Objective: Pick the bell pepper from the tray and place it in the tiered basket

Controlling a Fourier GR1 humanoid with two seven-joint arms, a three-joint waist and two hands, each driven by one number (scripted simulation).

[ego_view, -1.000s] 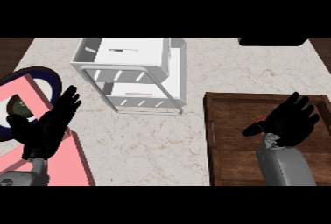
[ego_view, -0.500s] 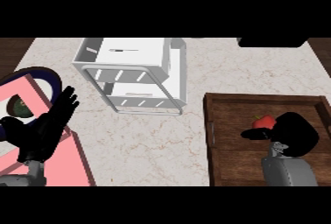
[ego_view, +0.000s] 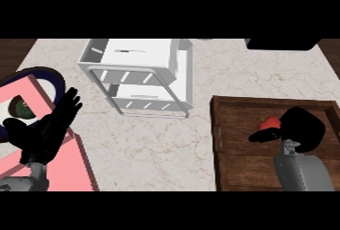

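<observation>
Small red bell pepper (ego_view: pixel 270 122) lies in the dark wooden tray (ego_view: pixel 232 148), at right. Right hand (ego_view: pixel 302 128) curls round its right side. White wire tiered basket (ego_view: pixel 143 76) far-left; left hand (ego_view: pixel 46 130) rests open.

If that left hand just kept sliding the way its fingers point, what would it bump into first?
The left hand is open, fingers aimed up and to the right. Going straight on, it would probably first reach the lower front of the white tiered basket, though from this steep view its height above the counter is unclear.
</observation>
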